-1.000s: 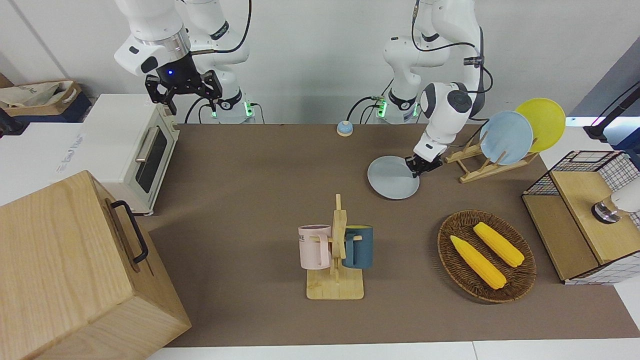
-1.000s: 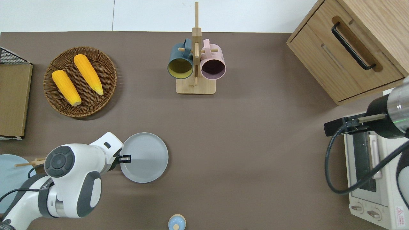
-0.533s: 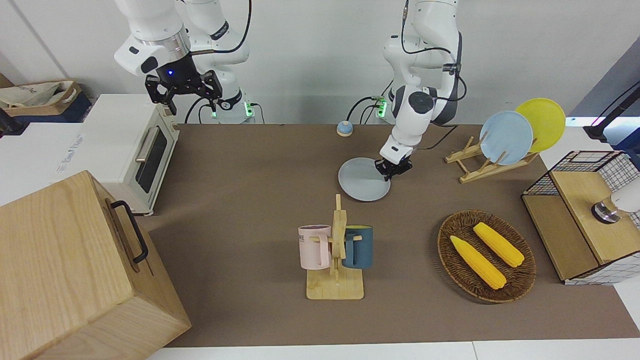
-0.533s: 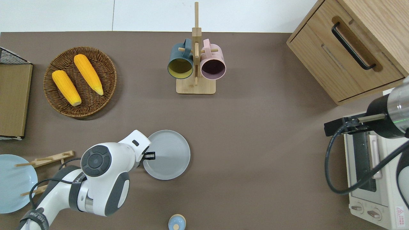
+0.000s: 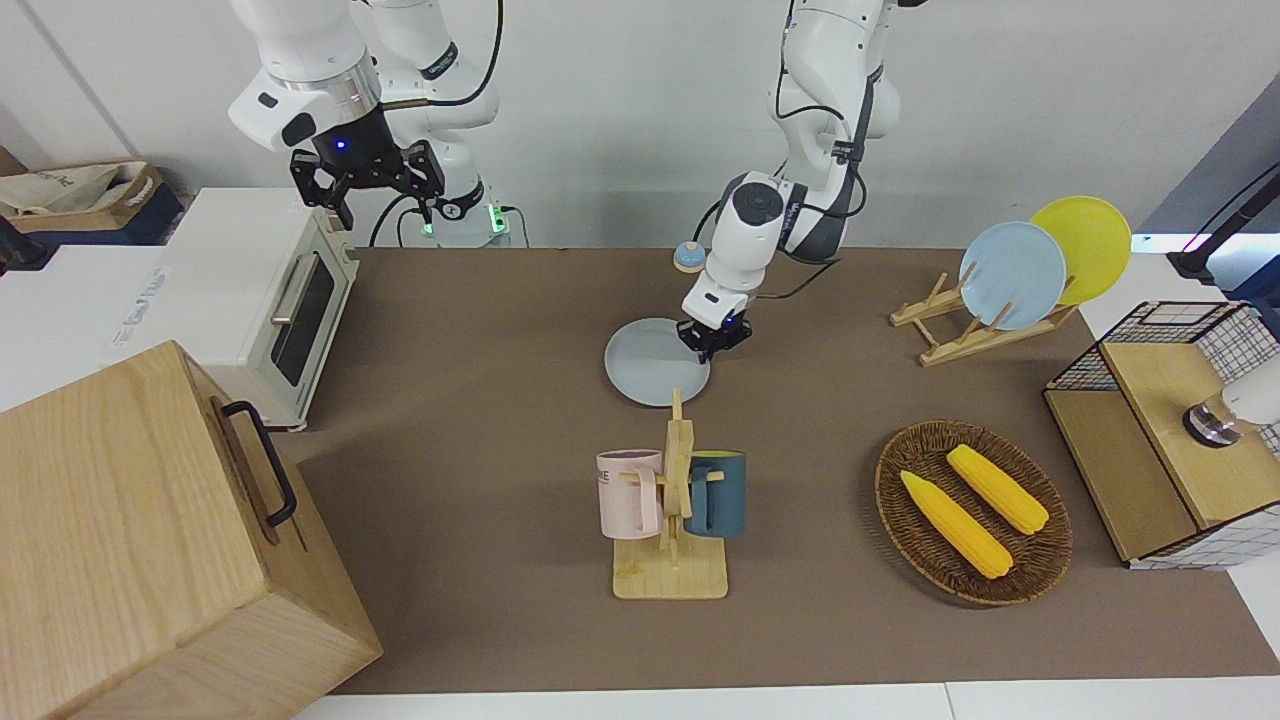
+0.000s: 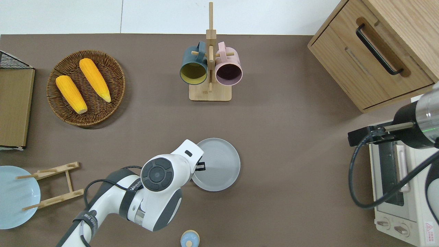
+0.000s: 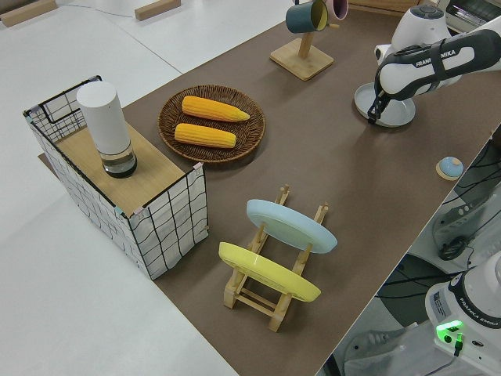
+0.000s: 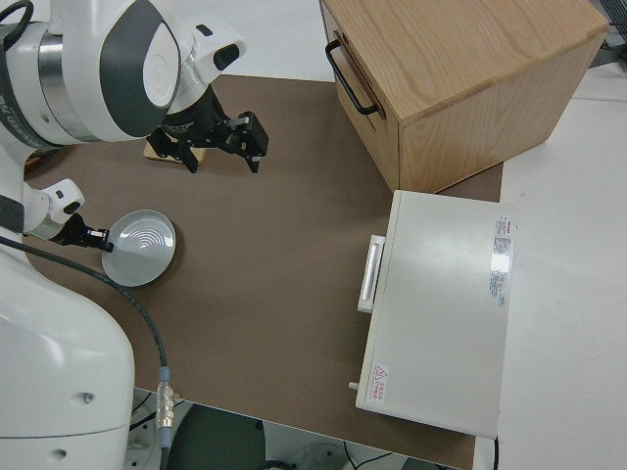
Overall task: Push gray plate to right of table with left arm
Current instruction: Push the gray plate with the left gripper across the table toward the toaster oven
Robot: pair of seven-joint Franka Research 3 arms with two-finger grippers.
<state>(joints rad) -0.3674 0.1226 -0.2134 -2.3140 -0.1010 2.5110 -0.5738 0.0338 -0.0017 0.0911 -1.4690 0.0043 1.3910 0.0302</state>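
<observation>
left hand [image 6: 201,166] meets the gray plate [image 6: 219,164] rim; finger state hidden, cannot tell.

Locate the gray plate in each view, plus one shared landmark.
Front: gray plate at centre, nearer the robots than the mug rack.
Overhead: lower centre, rack above it.
Left side: upper right, rack at top.
Right side: middle left; rack mostly hidden.
</observation>
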